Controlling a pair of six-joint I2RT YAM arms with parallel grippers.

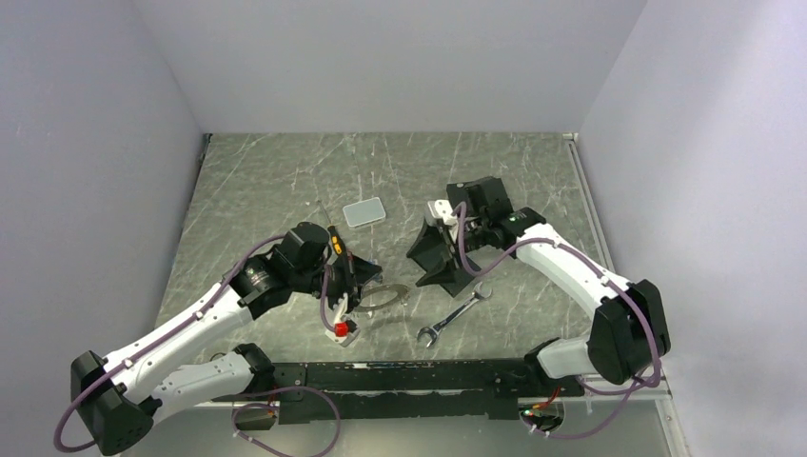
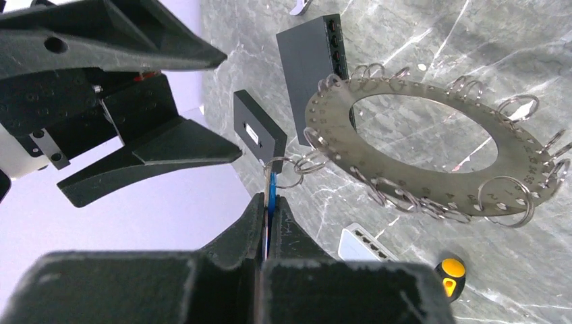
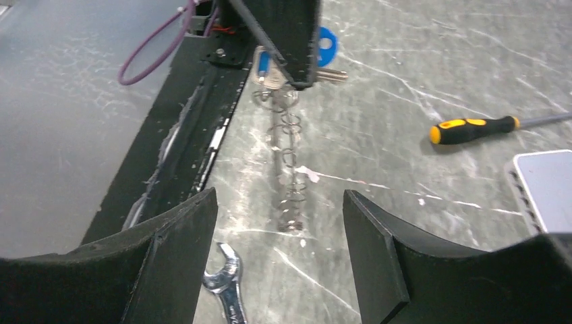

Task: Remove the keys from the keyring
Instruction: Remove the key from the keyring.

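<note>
**Table** (image 1: 285,181): marbled grey, walled on 3 sides, with open surface beyond the keyring.
**Right gripper** (image 3: 280,194): jaws spread wide and holding nothing, just right of the keyring.
**Left gripper** (image 2: 270,202): jaws pressed together on the blue tagged piece (image 2: 271,185), at the keyring's back rim.
**Keyring** (image 2: 432,148): flat holed disc rimmed with small split rings. It seems tilted, hanging from the left gripper, all of it off the table.
**Wrench** (image 1: 455,314): near the keyring, to its right.
**Screwdriver** (image 3: 472,128): behind the keyring.
</note>
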